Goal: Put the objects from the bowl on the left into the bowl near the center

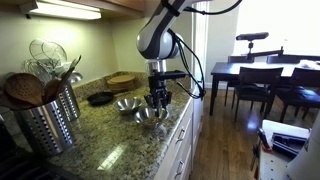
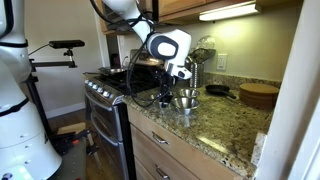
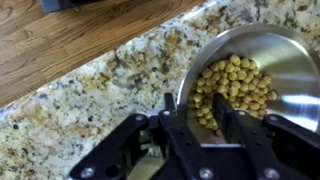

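Note:
A steel bowl [image 3: 270,70] holds several small yellow-tan round pieces [image 3: 235,85]. In the wrist view its rim passes between my gripper's [image 3: 193,112] two black fingers, one outside the bowl and one over the pieces. The fingers are apart and hold nothing. In both exterior views the gripper [image 1: 158,99] [image 2: 174,88] hangs low over this bowl [image 1: 150,115] [image 2: 184,104] at the counter's front edge. A second steel bowl [image 1: 127,104] [image 2: 188,93] stands right beside it; its contents are not visible.
A granite counter [image 1: 110,140] with a front edge next to the bowls. A black pan [image 1: 100,98], a round wooden board [image 1: 122,80] [image 2: 258,95] and a metal utensil holder [image 1: 45,118] stand on it. A stove [image 2: 105,88] adjoins the counter. A dining table [image 1: 250,72] stands behind.

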`<state>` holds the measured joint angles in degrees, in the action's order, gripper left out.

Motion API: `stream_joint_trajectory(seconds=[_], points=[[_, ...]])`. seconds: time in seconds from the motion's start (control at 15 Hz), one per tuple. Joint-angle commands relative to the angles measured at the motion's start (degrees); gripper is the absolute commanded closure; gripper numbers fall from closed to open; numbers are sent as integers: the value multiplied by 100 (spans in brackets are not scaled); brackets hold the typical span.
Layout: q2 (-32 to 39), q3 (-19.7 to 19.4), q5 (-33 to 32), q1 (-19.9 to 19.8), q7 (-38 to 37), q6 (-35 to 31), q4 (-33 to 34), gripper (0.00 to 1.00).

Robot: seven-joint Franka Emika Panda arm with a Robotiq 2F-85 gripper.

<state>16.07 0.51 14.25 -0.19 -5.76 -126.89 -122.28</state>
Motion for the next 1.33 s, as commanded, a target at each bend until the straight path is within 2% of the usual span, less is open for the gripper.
stream_joint_trajectory(seconds=[0.0,0.2,0.8,1.27], points=[[49,10,48,-32,-9,173,141,88],[44,9,48,-32,-15,173,150,93],[-41,-8,4,-41,20,304,335,90],[-103,-20,-77,-45,99,494,778,91]])
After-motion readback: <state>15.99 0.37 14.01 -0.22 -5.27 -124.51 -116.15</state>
